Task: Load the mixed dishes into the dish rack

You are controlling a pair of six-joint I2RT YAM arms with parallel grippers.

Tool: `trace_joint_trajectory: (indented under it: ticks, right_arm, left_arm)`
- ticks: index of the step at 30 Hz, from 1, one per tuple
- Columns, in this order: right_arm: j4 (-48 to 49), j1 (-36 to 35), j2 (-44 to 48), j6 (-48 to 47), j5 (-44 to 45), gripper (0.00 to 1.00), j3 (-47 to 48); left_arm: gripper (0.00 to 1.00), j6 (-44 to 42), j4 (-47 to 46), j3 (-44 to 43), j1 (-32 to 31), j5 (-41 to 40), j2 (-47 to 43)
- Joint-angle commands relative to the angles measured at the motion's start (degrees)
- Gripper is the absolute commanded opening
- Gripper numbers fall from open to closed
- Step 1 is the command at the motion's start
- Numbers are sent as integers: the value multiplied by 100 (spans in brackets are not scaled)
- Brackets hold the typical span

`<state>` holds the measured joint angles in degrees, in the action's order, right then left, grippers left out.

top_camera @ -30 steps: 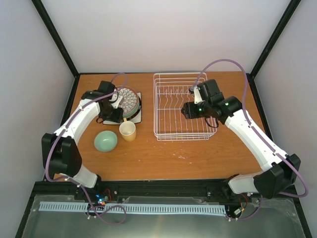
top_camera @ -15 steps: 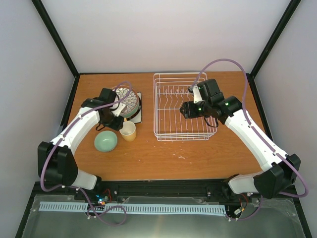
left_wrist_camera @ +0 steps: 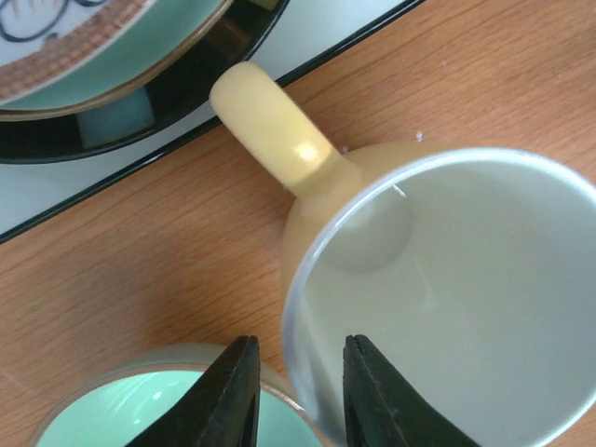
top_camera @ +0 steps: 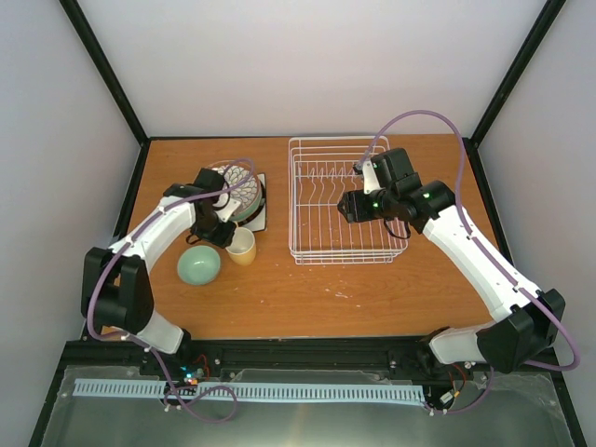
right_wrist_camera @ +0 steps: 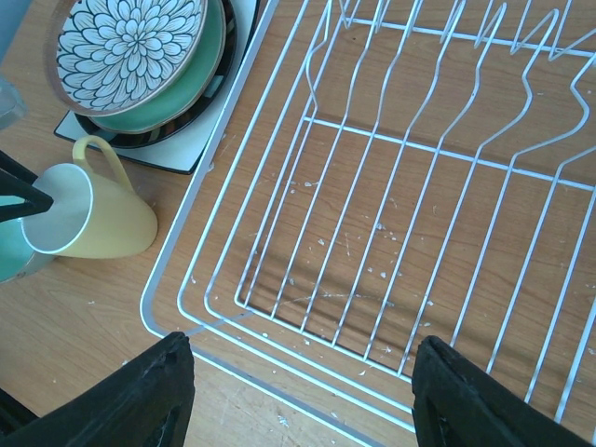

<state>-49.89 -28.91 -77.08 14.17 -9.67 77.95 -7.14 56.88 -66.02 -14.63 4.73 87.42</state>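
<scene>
The desk (top_camera: 307, 289) carries everything. The dish rack (top_camera: 326, 209) fills its right half and holds nothing yet, so the loading has not begun. The right hand (right_wrist_camera: 298, 396) hovers over the rack's middle with its fingers wide apart and nothing between them, probably waiting to receive or steady a dish.

Left of the rack the round plates sit nested on the square white plate (right_wrist_camera: 186, 154), the petal-patterned plate (right_wrist_camera: 130, 42) on top; stacked flat like that, they offer little edge to pinch. Nearer the arms lies the mint-green bowl (top_camera: 198, 264), and just beside it stands the yellow mug (top_camera: 240, 246), upright, mouth up, its handle pointing toward the stack.

The left hand (left_wrist_camera: 300, 363) is down at the mug, one finger outside the wall and one inside, a small gap showing on each side: apart, not yet clamped. Straddling the rim suits a thin upright wall, which seems to be why the mug goes first.
</scene>
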Motion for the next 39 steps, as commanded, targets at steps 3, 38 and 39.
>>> trace_joint_trajectory:
  ticks: [3,38,39]
  right_arm:
    - [50,-18,50,-90,90,64,-25]
    - [1208,1479,-753,1592,-4793,62,810]
    - [1175,1483,-861,1635,-5057,62,837]
  left_arm:
    - [16,-89,-121,-29,-77,43,301]
    - [1,-1802,-3672,695,-4689,-8457,-1616]
    - [1,-1066,-2802,581,-4753,-8746,-1561]
